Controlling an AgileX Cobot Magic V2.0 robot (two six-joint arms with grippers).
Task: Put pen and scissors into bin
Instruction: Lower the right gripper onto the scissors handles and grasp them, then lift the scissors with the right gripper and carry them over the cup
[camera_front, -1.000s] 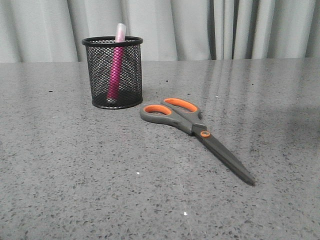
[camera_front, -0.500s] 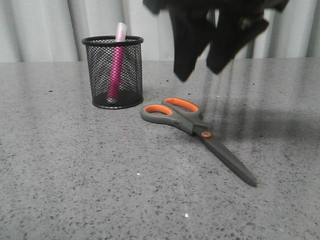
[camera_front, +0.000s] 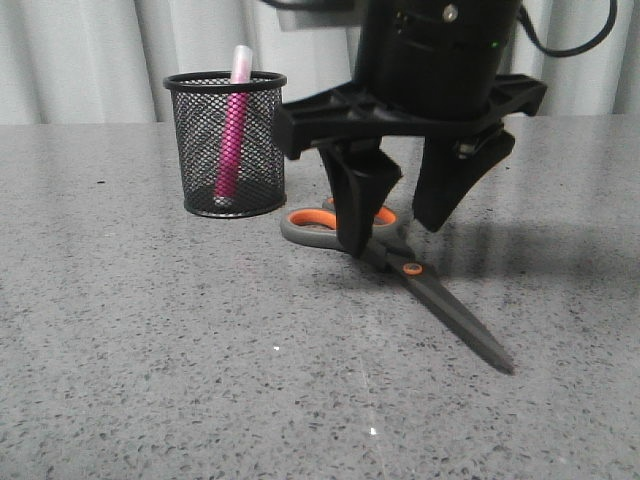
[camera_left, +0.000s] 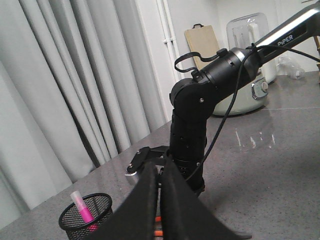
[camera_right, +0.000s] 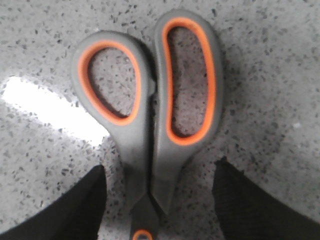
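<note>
"PiPER" on right arm (camera_left: 295, 31)

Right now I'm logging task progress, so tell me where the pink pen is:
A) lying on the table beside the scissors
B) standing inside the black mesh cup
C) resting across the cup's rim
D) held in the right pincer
B: the pen stands inside the mesh cup, its cap poking above the rim, while the scissors lie flat on the table under the open right pincer.

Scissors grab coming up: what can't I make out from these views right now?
- Front view: the right claw covers part of the scissors' handles.
- Right wrist view: the blades are cut off by the picture's edge.
- Left wrist view: the left claw's fingers hide most of the scissors.
</note>
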